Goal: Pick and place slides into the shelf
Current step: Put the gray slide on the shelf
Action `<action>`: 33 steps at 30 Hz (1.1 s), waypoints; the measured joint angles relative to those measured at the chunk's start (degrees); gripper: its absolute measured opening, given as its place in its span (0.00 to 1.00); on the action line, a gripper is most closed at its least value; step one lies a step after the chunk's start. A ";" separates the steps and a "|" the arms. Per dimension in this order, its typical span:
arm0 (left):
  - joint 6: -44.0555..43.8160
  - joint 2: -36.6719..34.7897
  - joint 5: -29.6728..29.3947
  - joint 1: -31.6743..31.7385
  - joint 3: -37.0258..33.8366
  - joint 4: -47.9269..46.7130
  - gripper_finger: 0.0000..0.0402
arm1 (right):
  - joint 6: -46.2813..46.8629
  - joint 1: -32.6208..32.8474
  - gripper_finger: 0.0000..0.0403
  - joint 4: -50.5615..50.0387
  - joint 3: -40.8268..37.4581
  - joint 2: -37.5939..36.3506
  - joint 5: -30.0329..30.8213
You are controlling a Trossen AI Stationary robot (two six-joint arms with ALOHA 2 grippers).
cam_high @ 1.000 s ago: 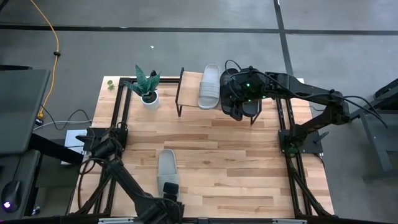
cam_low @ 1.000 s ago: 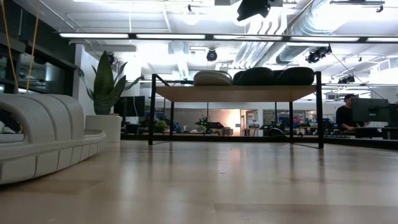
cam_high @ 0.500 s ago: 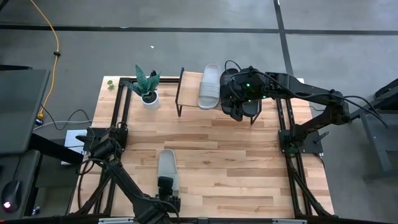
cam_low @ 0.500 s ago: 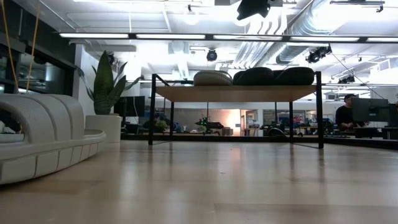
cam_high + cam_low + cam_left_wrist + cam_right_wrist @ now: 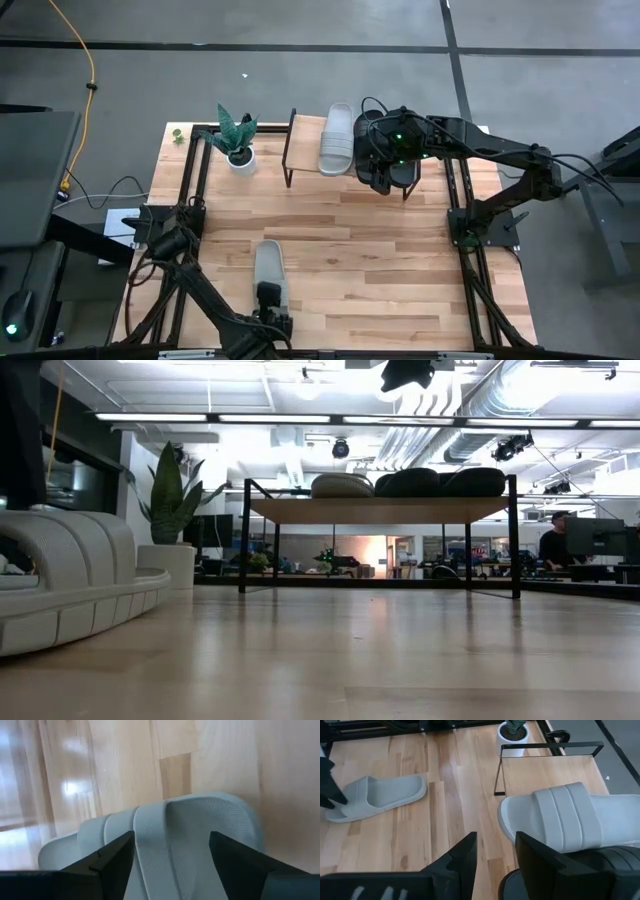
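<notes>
Sandals sit in two places: one pale grey-green sandal [image 5: 336, 138] and two black sandals [image 5: 385, 150] lie side by side on the shelf [image 5: 305, 135] at the far side of the tabletop [image 5: 380, 260], while a second pale sandal [image 5: 268, 268] lies flat on the wood near the front edge, well apart from the shelf. The left gripper [image 5: 269, 298] hovers at the toe end of that lone sandal, its fingers [image 5: 107, 862] spread apart on either side of the strap without closing on it. The right gripper [image 5: 385, 160] hangs above the black sandals on the shelf; I cannot tell from here whether it is open or closed. A potted plant [image 5: 237, 140] stands just left of the shelf.
</notes>
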 joint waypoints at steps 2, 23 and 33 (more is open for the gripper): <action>0.01 1.28 -0.76 0.34 0.00 -0.18 0.62 | -0.02 0.00 0.31 0.00 0.00 0.00 -0.75; -3.94 2.49 -3.28 1.57 -0.02 -8.57 0.47 | 0.44 0.00 0.31 0.02 0.02 0.00 -2.31; -4.83 2.49 -4.62 3.90 -0.27 -10.48 0.42 | 0.44 0.96 0.31 0.02 0.02 0.00 -2.33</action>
